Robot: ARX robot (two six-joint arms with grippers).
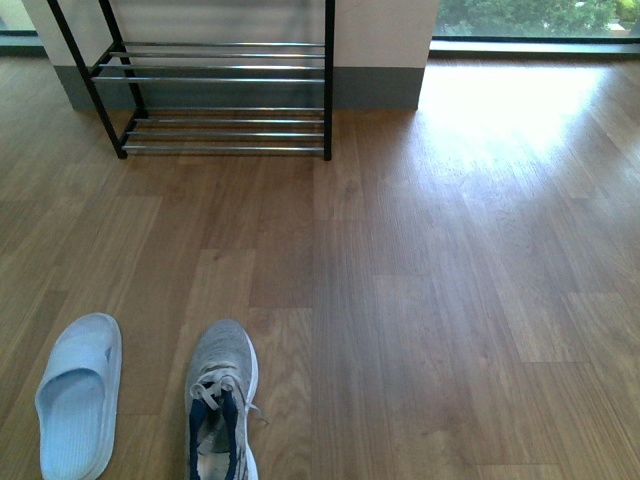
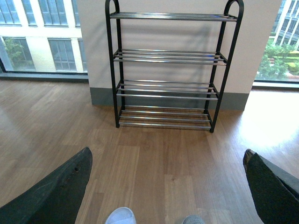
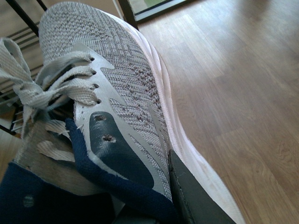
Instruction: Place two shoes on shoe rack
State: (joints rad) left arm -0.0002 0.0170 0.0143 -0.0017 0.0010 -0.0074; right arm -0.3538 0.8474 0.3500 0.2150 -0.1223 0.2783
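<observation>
Wood floor [image 1: 450,300] holds slide sandal [image 1: 78,395] and grey sneaker [image 1: 222,400], shoe rack [image 1: 220,70] stands bare; left gripper [image 2: 167,154] gapes, right gripper [image 3: 159,205] hugs sneaker, clamp untellable.

The brown wood-plank floor [image 1: 450,300] carries a black-framed shoe rack with chrome rods [image 1: 225,80] at 11 o'clock. A pale blue rubber slide sandal [image 1: 78,395] lies at 8 o'clock. A grey knit lace-up sneaker [image 1: 222,400] lies near it at 7 o'clock, not touching.

Pale blue slide [image 1: 78,395] and grey sneaker [image 1: 222,395] lie side by side, facing the rack [image 1: 220,148]
</observation>
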